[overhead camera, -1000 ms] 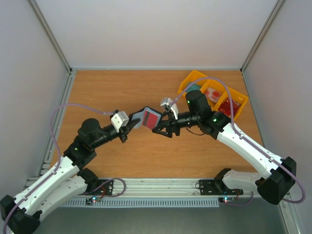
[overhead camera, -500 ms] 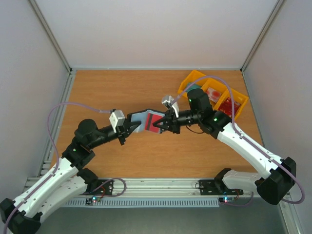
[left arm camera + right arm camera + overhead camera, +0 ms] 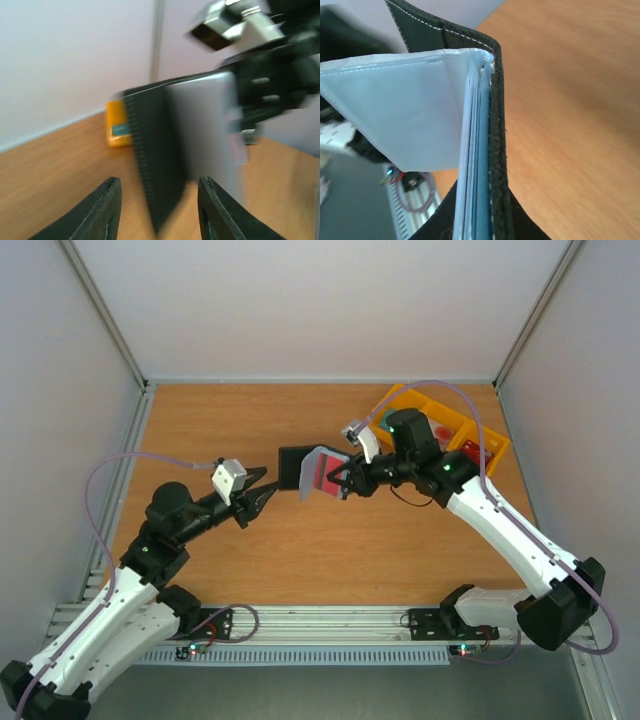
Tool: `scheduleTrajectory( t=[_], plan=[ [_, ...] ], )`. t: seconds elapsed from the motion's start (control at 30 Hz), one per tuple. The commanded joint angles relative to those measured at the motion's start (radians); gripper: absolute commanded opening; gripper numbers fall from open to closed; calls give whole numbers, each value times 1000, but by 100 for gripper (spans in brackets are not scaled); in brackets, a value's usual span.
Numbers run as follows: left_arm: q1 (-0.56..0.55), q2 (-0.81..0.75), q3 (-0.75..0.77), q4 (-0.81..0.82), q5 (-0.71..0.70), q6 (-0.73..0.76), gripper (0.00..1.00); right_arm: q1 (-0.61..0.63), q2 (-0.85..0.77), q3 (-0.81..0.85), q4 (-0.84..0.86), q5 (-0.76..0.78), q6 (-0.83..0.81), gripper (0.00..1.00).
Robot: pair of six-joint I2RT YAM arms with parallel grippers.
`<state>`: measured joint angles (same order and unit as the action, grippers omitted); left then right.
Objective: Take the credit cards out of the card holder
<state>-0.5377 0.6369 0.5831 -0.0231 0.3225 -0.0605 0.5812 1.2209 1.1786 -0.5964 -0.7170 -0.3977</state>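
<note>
- Card holder (image 3: 293,468) hangs open in mid-air over the middle of the table (image 3: 300,560), pinched at its right side by the right gripper (image 3: 345,480).
- A red credit card (image 3: 326,473) sits in its pocket, so by my read the job is unfinished.
- Left gripper (image 3: 258,492) hovers just left of it, fingers spread, touching nothing.
- Red shapes lie in the yellow tray (image 3: 490,452), far right. Cards? Can't tell.
- The right wrist view shows only stacked edges, so the count of cards is hidden, and the left wrist view is blurred.

yellow tray (image 3: 494,452) at far-rt corner of wood table (image 3: 200,420); white walls (image 3: 300,300) around.
</note>
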Motion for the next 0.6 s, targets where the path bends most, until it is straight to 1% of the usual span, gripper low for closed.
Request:
scheduleTrajectory(
  t=[0.0,0.07,0.1,0.13,0.17,0.23,0.27,0.33,0.43,0.5,0.57],
  plan=[
    [5,-25,40,167,363,92,40,1,65,98,-85,289,160,1],
    [-2,4,38,210,536,27,39,30,65,100,-53,308,161,1],
    [-9,19,35,218,559,-49,38,53,70,109,-52,341,156,1],
    [-12,29,33,216,544,-108,35,82,81,132,-77,406,152,1],
    [-14,36,33,213,541,-131,32,97,112,167,-120,456,158,1],
    [-23,46,34,228,550,-100,31,122,153,224,-173,493,154,1],
    [-30,57,35,241,535,-83,32,142,162,234,-165,477,133,1],
    [-38,82,34,258,474,-121,33,187,159,227,-100,371,71,1],
    [-39,102,20,254,401,-232,33,203,129,160,15,107,-3,1],
    [-37,95,9,232,368,-249,32,204,96,100,79,-39,-45,1],
    [-30,82,2,208,361,-252,27,203,73,70,93,-123,-78,2]
  ],
)
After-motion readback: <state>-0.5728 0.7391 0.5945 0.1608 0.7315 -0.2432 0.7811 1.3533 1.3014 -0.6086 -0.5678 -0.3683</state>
